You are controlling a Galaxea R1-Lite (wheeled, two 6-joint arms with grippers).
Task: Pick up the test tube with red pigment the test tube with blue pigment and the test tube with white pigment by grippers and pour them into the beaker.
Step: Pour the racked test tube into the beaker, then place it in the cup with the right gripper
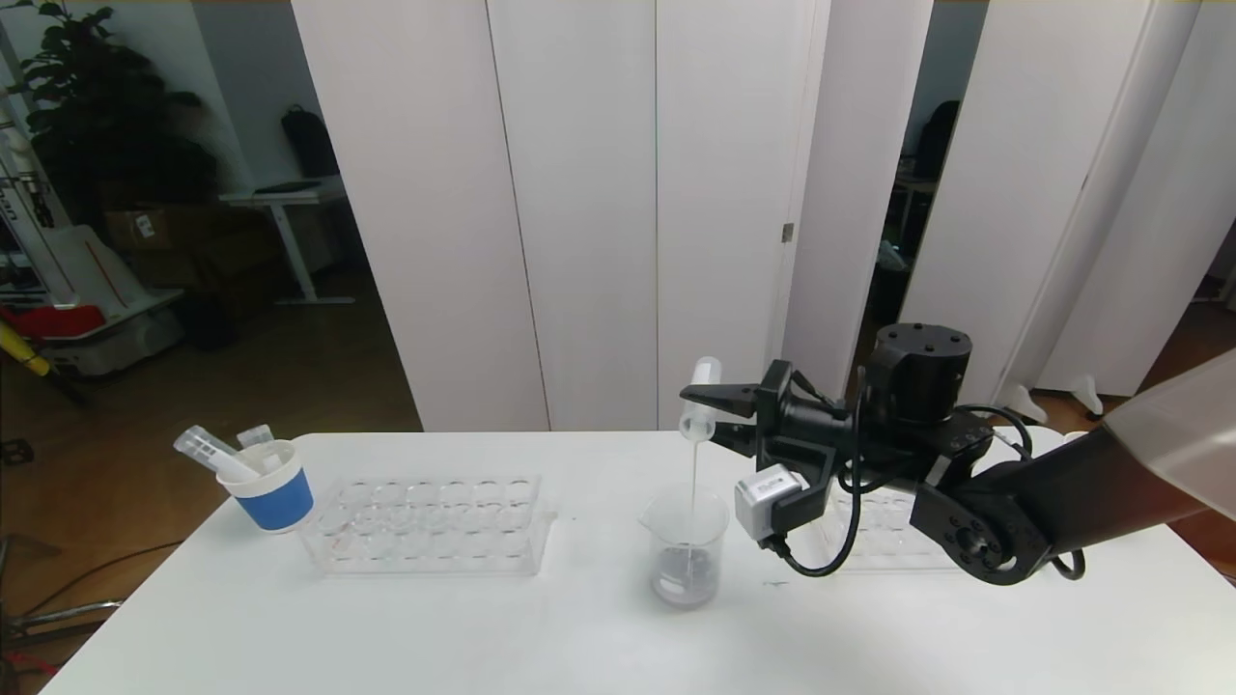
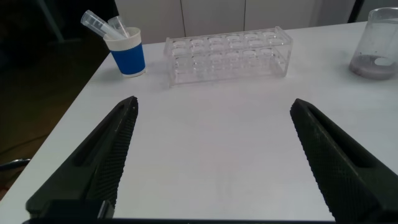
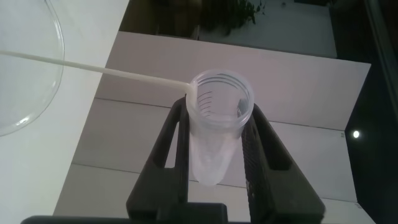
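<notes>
A test tube with white pigment [image 1: 701, 398] is held upside down above the beaker [image 1: 687, 548], and a thin white stream falls from its mouth into the beaker's greyish liquid. The right gripper [image 1: 713, 413] has its jaws clamped on the tube. The beaker stands near the middle of the white table [image 1: 386, 627], between two clear racks [image 1: 430, 526]. The left gripper [image 2: 211, 155] hovers low over the table with jaws spread wide, holding nothing. A blue-sleeved paper cup [image 1: 270, 490] with tubes sits at the left edge.
</notes>
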